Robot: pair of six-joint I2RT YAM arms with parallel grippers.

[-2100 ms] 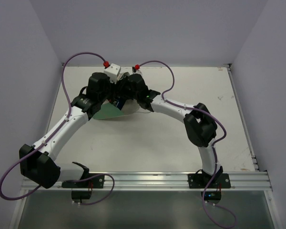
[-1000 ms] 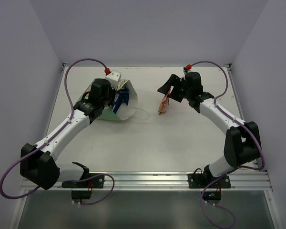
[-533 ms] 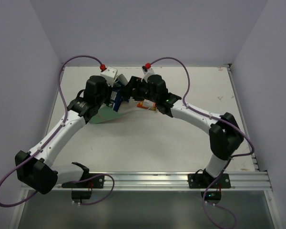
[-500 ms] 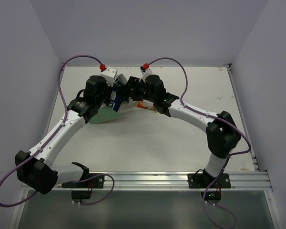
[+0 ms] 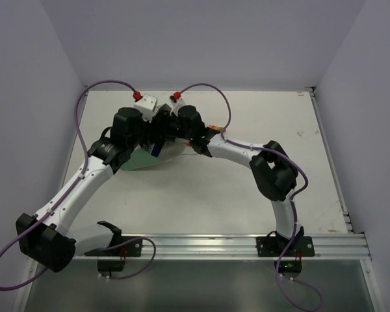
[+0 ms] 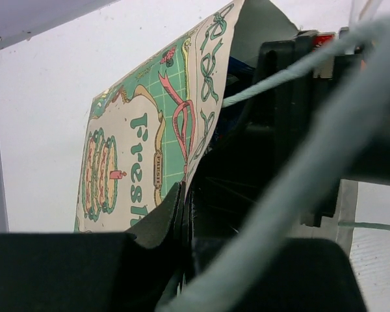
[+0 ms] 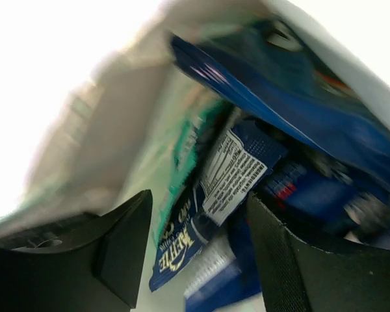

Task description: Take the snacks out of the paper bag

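pinches the printed upper edge of the tall mint-green paper bag point(image 6: 143, 143) with the left gripper point(image 6: 182, 198), jaws shut tight on the paper. sits inside the bag's mouth with the right gripper point(image 7: 198, 208), jaws apart, astride a small dark blue and white foil packet point(image 7: 231, 172). beside it, still in the bag: a second dark blue packet point(image 7: 299, 97) and a blue-green packet point(image 7: 188, 140).
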